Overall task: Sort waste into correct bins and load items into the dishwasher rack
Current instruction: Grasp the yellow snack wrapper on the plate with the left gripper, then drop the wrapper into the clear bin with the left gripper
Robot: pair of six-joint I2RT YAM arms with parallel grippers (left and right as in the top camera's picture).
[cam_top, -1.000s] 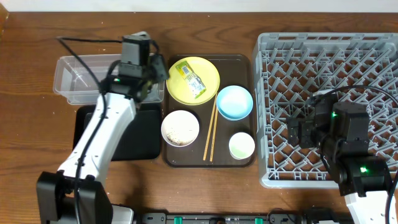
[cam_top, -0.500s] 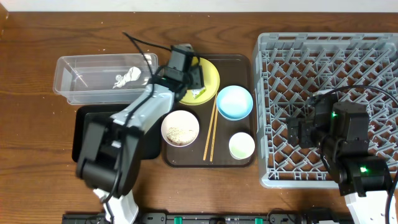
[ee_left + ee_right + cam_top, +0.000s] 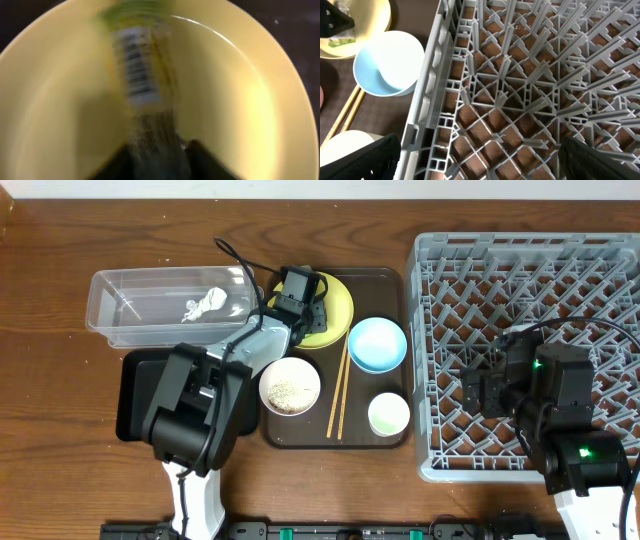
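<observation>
Left arm has swung away from the clear tub (image 3: 130, 310) at 10 o'clock of the brown tray (image 3: 385, 285), & its gripper (image 3: 157, 152) now hangs low over the yellow plate (image 3: 338, 300) at the tray's 11 o'clock; R arm hasn't shifted. Progress, as I judge it: early. One white crumpled scrap (image 3: 205, 303) lies in the tub; nothing else looks sorted. Yellow-green wrapper (image 3: 142, 70) lies flat on the plate, barcode up. L jaws stand apart w/ the wrapper's near end in the gap, but the wrist view is too blurred to tell if they pinch it. Rice scraps (image 3: 290, 388) sit in the white bowl (image 3: 313, 392) at 7 o'clock, so that needs emptying first. Black bin (image 3: 135, 385) at 8 o'clock shows nothing inside where visible, though L arm covers much of it. Dishwasher rack (image 3: 530, 270) at 3 o'clock holds no dishes; plate, light blue bowl (image 3: 377, 343), pale cup (image 3: 389, 414), chopsticks (image 3: 340, 390) & white bowl all wait on the tray. R gripper (image 3: 480, 392) hovers over the rack's left part, fingers spread wide, empty. In the way: L arm lies across the tray's left edge & the black bin. Chopsticks lie btwn white bowl & cup, upper ends just beside the blue bowl, so lifts there look tight.
</observation>
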